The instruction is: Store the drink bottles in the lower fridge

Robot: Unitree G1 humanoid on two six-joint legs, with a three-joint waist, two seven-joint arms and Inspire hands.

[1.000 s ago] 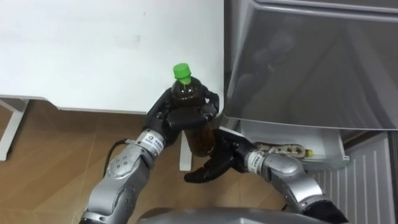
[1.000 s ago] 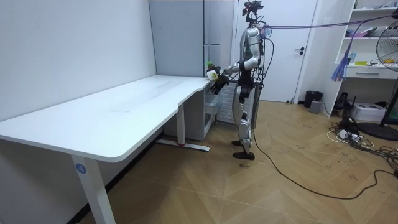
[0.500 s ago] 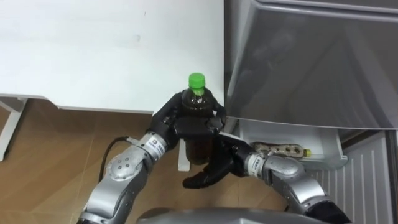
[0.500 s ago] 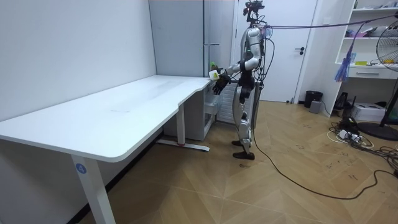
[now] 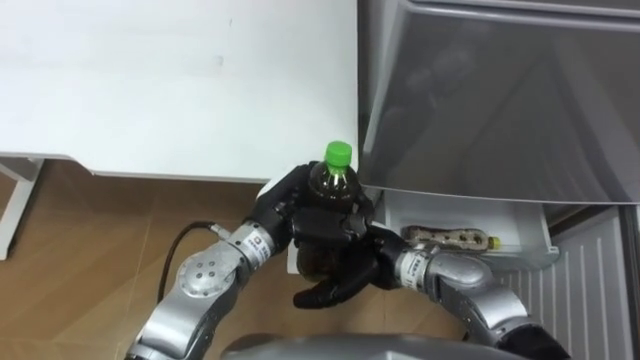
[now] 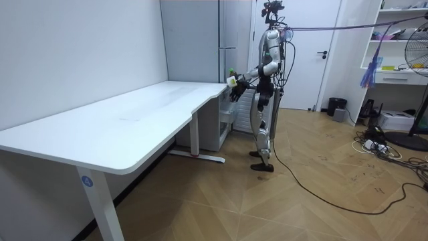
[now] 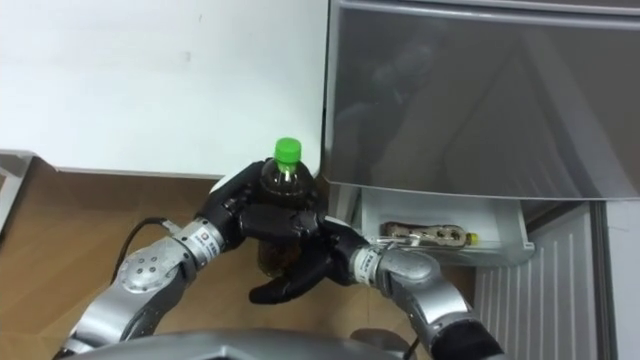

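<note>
1 bottle (image 5: 332,178), green cap, upright in left robot hand (image 5: 303,212) curled round it, off counter (image 5: 150,90) edge by fridge (image 5: 500,100); right robot hand (image 5: 345,278) just below, fingers loosely spread, empty; 1 item (image 5: 450,238) lying in fridge's open lower tray (image 5: 530,245).

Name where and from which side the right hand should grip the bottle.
Probably its lower body, from the right: the bottle stands upright, the left hand is curled round its upper body, and the open right hand lies beside the bare lower part.
</note>
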